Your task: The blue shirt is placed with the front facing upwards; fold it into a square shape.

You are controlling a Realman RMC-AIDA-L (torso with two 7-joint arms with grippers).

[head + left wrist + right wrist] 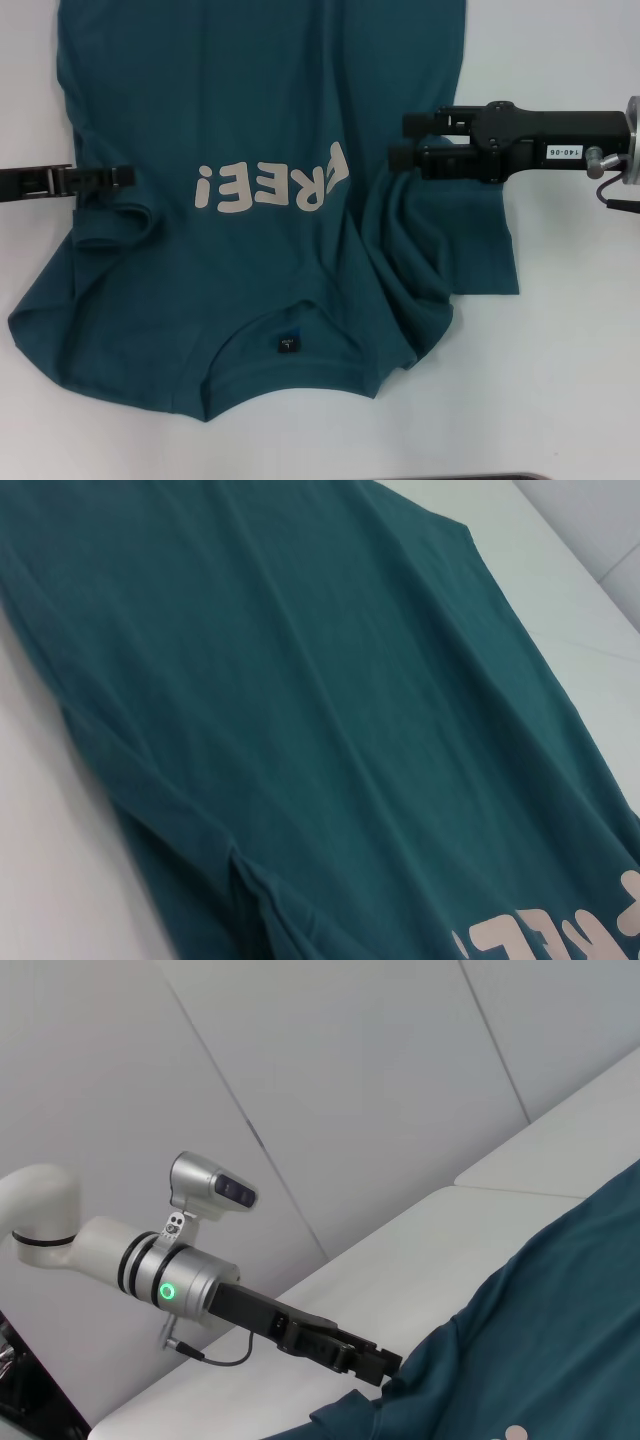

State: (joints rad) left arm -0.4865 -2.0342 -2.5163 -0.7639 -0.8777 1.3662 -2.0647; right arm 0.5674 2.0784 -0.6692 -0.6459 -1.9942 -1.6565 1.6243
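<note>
Blue shirt (pixel 270 150) lies front up on the white table (pixel 570 380), collar nearest the robot and the hem running away out of the head view, so its long axis points straight ahead from the body. The small dark neck label (pixel 288 343) sits in the ribbed neckline at the near edge, with the pale "FREE" lettering (pixel 272 182) just beyond it, reading upside down from the robot's side.

On the near right, the sleeve (pixel 470 240) is bunched into deep creases below the right gripper (pixel 398 142), which reaches in from the right at chest-lettering level. Its two dark fingers (pixel 430 158) stand one above the other with a wide gap between them, their tips over the shirt's right edge; no cloth is caught between them.

Opposite, the left gripper (pixel 130 176) comes in from the left at the same level, its tips touching the shirt's left edge where a small fold of cloth puckers (pixel 120 215). Whether those fingers pinch the cloth or merely rest on it cannot be told.

Both arms sit on one line across the shirt, each at its own side seam, neither nearer the middle. Judging from this, the next fold would carry a side inward across the long axis. Farther off, the left wrist view shows the plain body cloth (pixel 300 680) lying mostly flat towards the hem.
</note>
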